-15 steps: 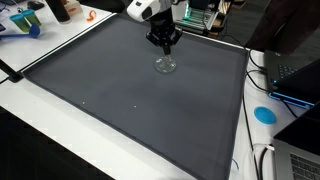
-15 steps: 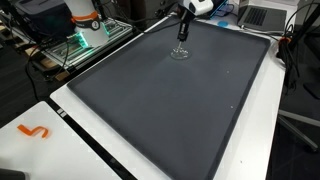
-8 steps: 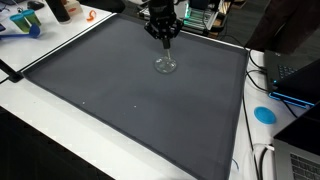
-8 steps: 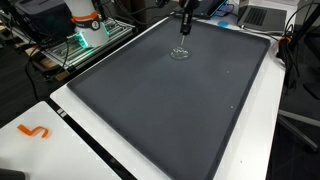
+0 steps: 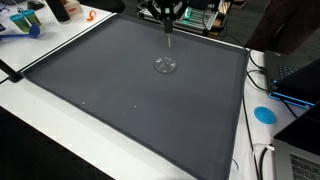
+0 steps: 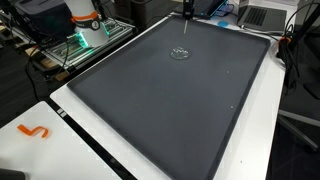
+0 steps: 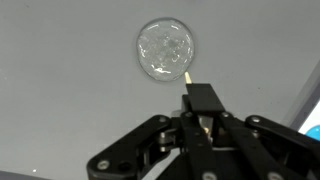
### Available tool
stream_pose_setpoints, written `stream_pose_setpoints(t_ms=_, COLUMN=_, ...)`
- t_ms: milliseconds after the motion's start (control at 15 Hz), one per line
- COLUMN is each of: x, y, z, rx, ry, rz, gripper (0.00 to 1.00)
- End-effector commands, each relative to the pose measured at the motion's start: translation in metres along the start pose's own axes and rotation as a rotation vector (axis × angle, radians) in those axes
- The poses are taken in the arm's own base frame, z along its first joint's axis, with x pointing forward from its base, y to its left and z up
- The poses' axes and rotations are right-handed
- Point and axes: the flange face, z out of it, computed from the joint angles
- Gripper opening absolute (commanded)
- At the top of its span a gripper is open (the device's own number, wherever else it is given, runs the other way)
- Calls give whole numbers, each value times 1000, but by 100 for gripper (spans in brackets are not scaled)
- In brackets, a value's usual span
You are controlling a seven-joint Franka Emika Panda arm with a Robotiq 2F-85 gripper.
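A small clear disc lies flat on the dark grey mat, near its far edge; it also shows as the disc on the mat. My gripper hangs high above the disc, shut on a thin pale stick that points straight down. The stick's tip is clear above the disc. The gripper sits at the frame's top edge with the stick below it. In the wrist view the gripper pinches the stick beside the round disc.
White table edges surround the mat. A blue disc and laptops lie past one side. An orange hook-shaped piece lies on a separate white table. A rack with equipment stands beyond the mat's far corner.
The gripper has risen straight up from the clear disc, lifting the thin stick away from it. The disc stays in place.
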Motion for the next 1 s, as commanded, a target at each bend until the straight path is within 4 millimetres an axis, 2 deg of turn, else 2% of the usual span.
stream_pose_setpoints(t_ms=0, x=-10, y=-12, z=-18, rx=-37, ry=-13, rz=14, gripper=3)
stream_pose_setpoints(t_ms=133, x=-10, y=-16, z=-24, rx=-48, ry=-14, rz=14, gripper=3)
stream_pose_setpoints(t_ms=200, x=-4, y=-11, z=-19, rx=-22, ry=2, rz=6, gripper=13)
stream_pose_setpoints(t_ms=600, x=-5, y=-14, z=-23, rx=-28, ry=2, rz=5, gripper=13)
stream_pose_setpoints(t_ms=667, x=-5, y=-14, z=-23, rx=-28, ry=1, rz=5, gripper=3)
stream_pose_setpoints(t_ms=933, x=4, y=-42, z=-24, rx=-109, ry=-20, rz=-34, gripper=3)
